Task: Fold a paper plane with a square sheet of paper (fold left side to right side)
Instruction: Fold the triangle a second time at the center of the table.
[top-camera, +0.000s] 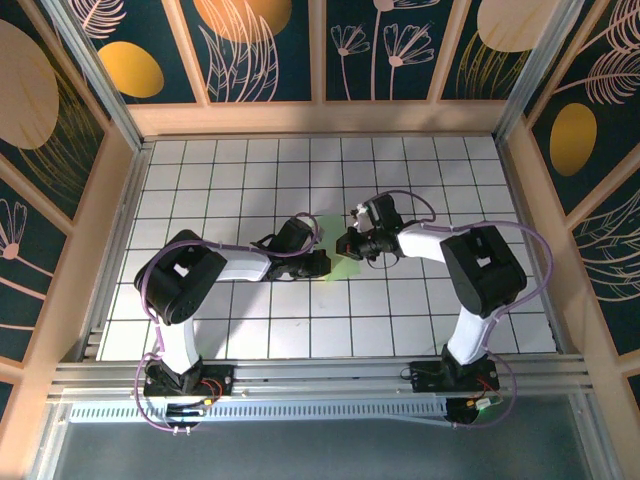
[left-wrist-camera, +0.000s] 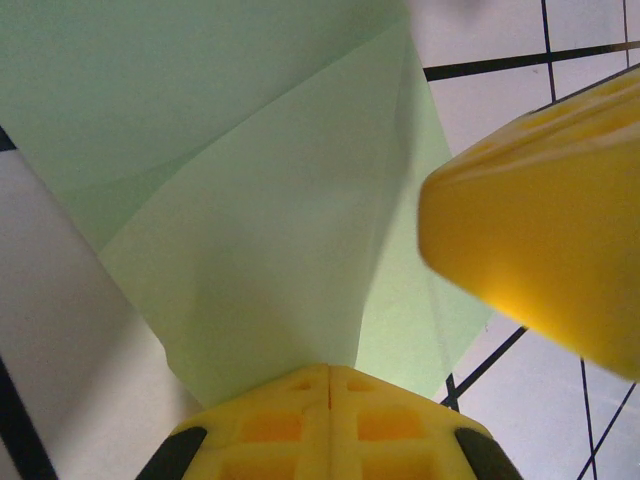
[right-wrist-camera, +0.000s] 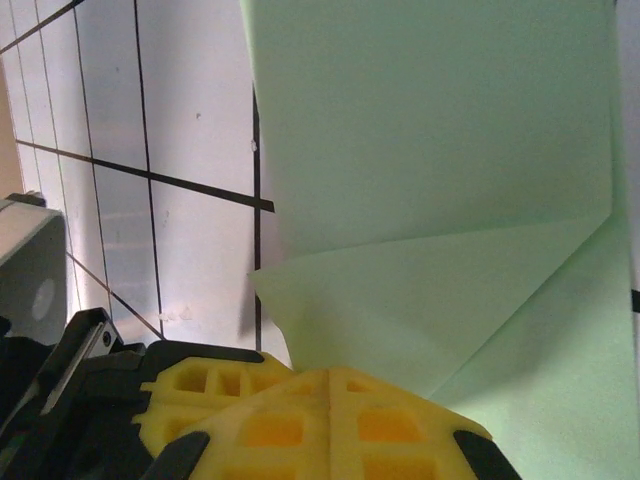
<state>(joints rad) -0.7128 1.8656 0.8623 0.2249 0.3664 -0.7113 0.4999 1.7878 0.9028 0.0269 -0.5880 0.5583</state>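
Left gripper (top-camera: 322, 263) and right gripper (top-camera: 347, 244) face each other tip to tip near the middle of the tabletop (top-camera: 250, 170), both clenched with their yellow pads pressed together. Nothing else lies on the white grid tiles. Wooden walls with painted panels (top-camera: 260, 40) enclose the left, right and far edges, and a metal rail (top-camera: 320, 375) runs along the near edge under the arm bases.

From above, the black wrists cover only part of the square sheet of paper (top-camera: 342, 266); a broad pale green strip shows between, beyond and just below them. The left wrist view shows it lying flat with a diagonal flap folded over, and a yellow finger (left-wrist-camera: 540, 230) of the right gripper just beside its right edge. The right wrist view shows a crease slanting across the sheet.

In each wrist view the paper runs right up to the closed fingertips. Whether it is pinched or only pressed down cannot be told.
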